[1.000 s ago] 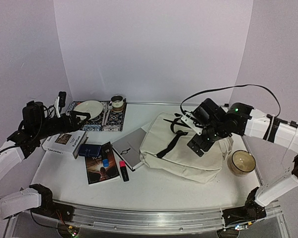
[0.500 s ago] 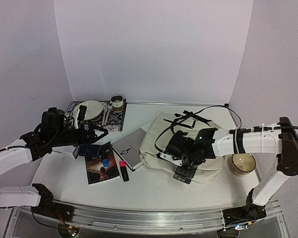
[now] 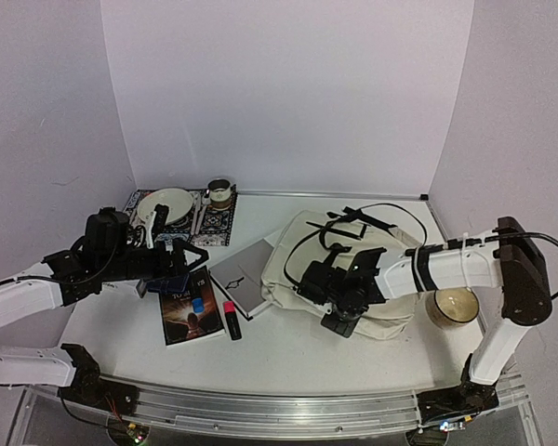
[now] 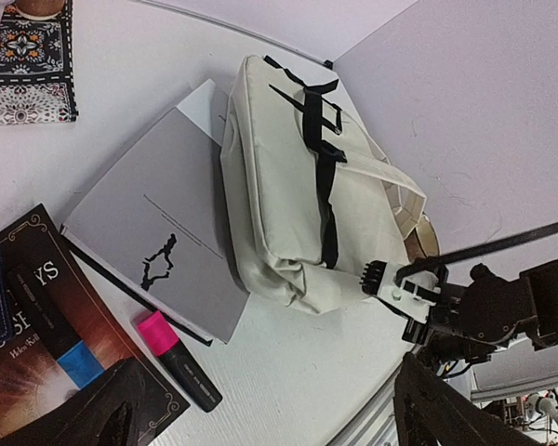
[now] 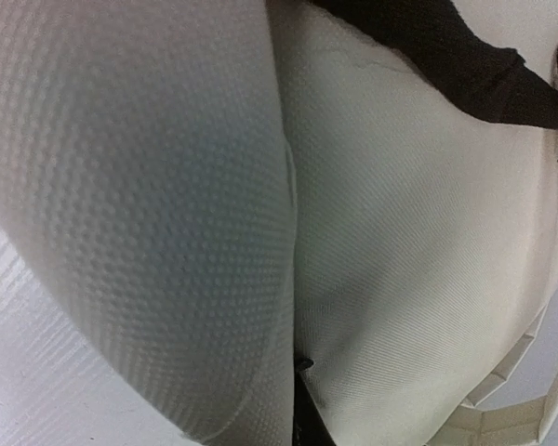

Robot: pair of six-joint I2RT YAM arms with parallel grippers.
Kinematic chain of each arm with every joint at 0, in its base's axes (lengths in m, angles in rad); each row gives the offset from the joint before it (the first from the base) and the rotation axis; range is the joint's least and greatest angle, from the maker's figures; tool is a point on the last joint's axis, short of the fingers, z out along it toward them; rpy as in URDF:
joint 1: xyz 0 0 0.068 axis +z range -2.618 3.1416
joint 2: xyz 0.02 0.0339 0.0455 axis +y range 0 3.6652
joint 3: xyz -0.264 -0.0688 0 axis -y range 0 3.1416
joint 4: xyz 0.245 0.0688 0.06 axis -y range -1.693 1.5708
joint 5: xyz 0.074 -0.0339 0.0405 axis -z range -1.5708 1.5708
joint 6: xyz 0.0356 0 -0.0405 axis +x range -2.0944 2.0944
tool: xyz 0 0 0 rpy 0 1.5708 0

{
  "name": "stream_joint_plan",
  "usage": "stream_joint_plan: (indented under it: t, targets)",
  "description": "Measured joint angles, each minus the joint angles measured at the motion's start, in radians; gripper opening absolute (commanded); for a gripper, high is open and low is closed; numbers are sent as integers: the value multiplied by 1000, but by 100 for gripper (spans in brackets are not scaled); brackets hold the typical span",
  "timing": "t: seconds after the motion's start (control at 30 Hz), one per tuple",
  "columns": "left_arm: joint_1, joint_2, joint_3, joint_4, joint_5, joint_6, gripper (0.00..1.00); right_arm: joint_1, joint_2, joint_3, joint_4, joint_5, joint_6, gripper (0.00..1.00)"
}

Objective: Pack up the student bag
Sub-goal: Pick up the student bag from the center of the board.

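We see a white worktop (image 3: 288,358) enclosed by pale lilac walls (image 3: 288,93). The student bag (image 3: 288,260) lies flat right of centre, with a grey notebook (image 3: 246,279) against its left edge. Our left gripper (image 3: 177,258) hangs spread open on the left side. The right gripper (image 3: 339,316) sits at the bag's near side, and we cannot tell whether it is open or closed.

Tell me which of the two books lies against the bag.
The grey book with the small black figure on its cover; its edge meets the cream student bag. The dark book lies apart from it.
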Motion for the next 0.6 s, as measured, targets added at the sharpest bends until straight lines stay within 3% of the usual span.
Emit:
stream_joint_plan:
  t: [0.37,0.6]
  targets:
    - [-119,4,-11,1,-93,-44,93,-2,-66,187,-74,-5,370,0]
    - [-326,121,67,12,-235,-68,95,-3,-84,305,-93,-20,649,0]
